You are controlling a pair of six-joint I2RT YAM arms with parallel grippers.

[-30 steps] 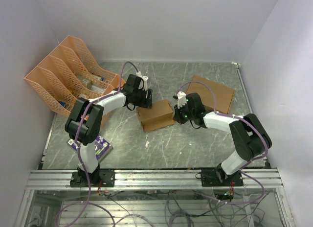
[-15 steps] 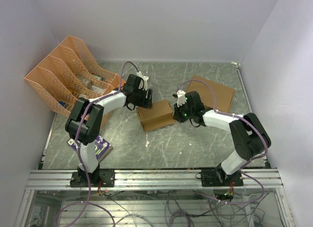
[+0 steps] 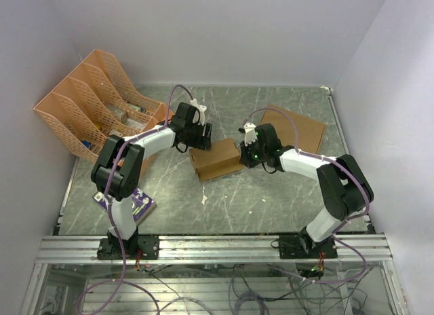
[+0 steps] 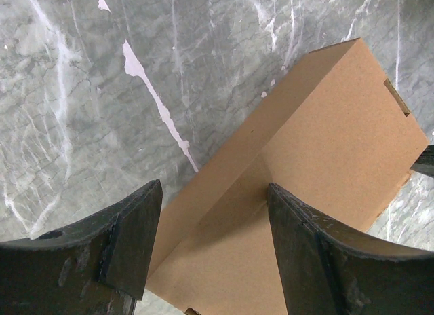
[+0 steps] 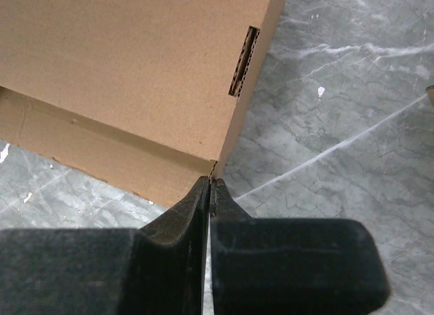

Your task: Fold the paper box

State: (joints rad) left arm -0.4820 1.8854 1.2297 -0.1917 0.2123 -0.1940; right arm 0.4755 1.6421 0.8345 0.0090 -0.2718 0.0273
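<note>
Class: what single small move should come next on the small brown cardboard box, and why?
Probably nudge the shut right claw forward against the end corner of the narrow brown cardboard box. Its tip sits at that corner, where a lower flap seems not quite flush, and the open left claw stands over the opposite end, perhaps bracing it.

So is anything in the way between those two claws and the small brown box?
Nothing visible is in the way. The left gripper hangs with its fingers open right over the paper box. The right gripper is shut, with its tips at the box's end corner. The larger brown cardboard lies apart, behind the right arm.
</note>
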